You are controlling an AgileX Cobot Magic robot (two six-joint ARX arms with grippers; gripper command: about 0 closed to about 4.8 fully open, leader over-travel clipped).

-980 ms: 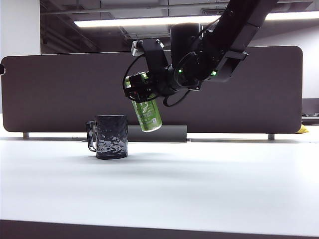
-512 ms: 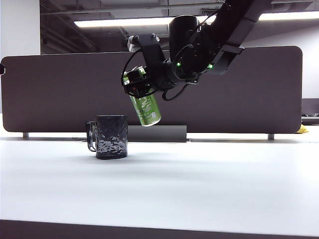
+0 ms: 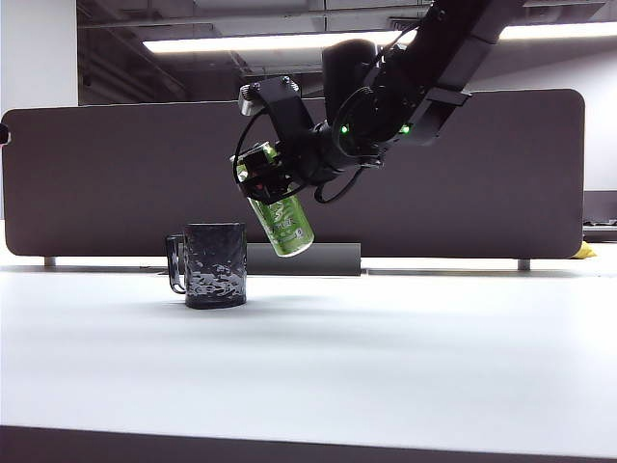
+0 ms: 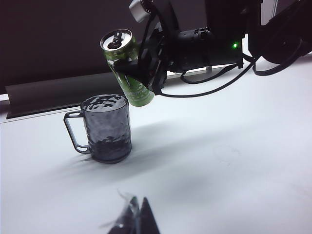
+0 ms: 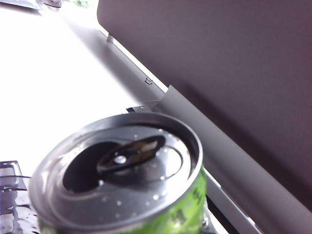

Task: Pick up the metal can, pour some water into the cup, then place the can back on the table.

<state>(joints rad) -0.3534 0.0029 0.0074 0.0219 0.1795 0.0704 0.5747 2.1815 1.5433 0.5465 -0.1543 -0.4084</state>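
One wide, flat, plain white tabletop (image 3: 405,357) with a darker front edge carries the scene, and behind it runs one long dark brown divider panel (image 3: 116,183) with rounded corners, under a bright ceiling strip light (image 3: 251,43) in a dim office room. One black robot arm (image 3: 424,77) reaches in from the upper right of the exterior view, two small green lights glowing on it; its right pincer (image 3: 262,174) is clamped on the upper body of the one tall, slim, bright-green metal can (image 3: 281,224), which hangs in the air tilted, silver top toward the cup side and base lower to the right. The can is above and just to the right of the one short, dark smoky-grey dimpled glass cup (image 3: 215,264), clear of its rim; the cup stands upright on the tabletop, handle (image 4: 73,131) pointing away from the can. From the right wrist, the can's opened silver lid (image 5: 119,168) is beaded with droplets. The left pincer (image 4: 134,219) sits low over the tabletop near the cup, its tips together, nothing between them.
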